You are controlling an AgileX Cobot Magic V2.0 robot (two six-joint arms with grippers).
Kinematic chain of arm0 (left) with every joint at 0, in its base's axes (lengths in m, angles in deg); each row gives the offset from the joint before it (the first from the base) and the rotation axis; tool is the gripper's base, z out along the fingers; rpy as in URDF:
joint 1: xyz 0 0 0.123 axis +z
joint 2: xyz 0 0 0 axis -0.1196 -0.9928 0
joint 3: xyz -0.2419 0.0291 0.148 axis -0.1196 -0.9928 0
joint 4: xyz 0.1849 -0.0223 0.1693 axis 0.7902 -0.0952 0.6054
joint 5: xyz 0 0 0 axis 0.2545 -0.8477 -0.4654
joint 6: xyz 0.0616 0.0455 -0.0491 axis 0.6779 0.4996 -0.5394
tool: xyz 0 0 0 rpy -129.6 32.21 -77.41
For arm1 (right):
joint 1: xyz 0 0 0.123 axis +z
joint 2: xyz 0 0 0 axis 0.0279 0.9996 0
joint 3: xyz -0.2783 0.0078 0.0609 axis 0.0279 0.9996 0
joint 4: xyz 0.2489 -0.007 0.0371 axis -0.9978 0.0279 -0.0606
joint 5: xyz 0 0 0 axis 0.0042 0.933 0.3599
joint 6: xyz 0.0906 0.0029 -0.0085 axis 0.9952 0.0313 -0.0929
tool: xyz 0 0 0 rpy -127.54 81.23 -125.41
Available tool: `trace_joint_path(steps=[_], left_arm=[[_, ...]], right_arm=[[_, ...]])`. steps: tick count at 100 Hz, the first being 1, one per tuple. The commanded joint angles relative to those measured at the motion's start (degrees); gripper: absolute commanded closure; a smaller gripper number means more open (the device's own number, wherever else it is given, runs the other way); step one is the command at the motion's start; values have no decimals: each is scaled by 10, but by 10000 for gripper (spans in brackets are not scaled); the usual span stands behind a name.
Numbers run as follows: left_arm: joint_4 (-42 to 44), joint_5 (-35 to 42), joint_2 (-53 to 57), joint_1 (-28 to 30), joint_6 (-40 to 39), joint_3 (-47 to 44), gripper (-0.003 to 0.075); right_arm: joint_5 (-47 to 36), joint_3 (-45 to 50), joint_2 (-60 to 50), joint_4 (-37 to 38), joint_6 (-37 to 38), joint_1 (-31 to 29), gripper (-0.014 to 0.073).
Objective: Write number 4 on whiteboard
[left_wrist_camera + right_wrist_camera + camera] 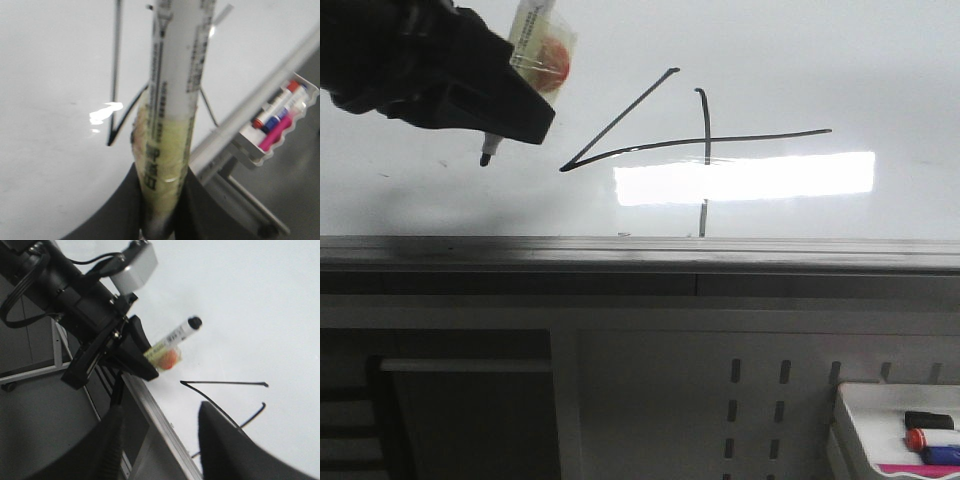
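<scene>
The number 4 (705, 143) is drawn in thin black lines on the whiteboard (840, 70): a diagonal, a long near-horizontal stroke and a crossing vertical. My left gripper (525, 95) is shut on a white marker (535, 45), tip (486, 158) pointing down, left of the 4's corner and apparently off the board. In the left wrist view the marker (175, 90) stands between the fingers (120, 210), part of the 4 (116, 100) behind it. My right gripper (160, 440) is open and empty over the board's edge; it sees the left gripper (137, 357), the marker (180, 332) and the 4 (225, 383).
A grey metal rail (640, 255) runs along the board's near edge, with a bright glare (745, 178) above it. Below is a grey perforated panel (760, 400). A white tray (895, 435) with several markers hangs at the lower right; it also shows in the left wrist view (277, 122).
</scene>
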Motion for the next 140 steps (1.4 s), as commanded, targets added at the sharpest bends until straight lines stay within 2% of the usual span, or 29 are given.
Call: trace_joint_path(steps=[1,7,30,44,62,85,140], left_arm=[[-79,98,-8,1,-7,12,741],[-97,129,-26,1,-7,13,741],[-102,197,-77,1,-7,16,741],[-134,201,-93,1,-7,42,741],[-239,184,-108,1,-7,82,741],[-281,176,-109,4,-7,83,741],[-282,150,-126,4,15,80,741]], right_arm=[[-14,-17,-9,-4,9,-20,537],[-1,-17,-9,-4,9,-26,668],[0,-17,-9,-4,10,-29,658],[0,-17,-5,-4,10,-29,658],[0,-17,-1,-8,12,-29,658],[3,-17,-1,-23,12,-29,658],[10,-17,-1,-26,12,-29,658]])
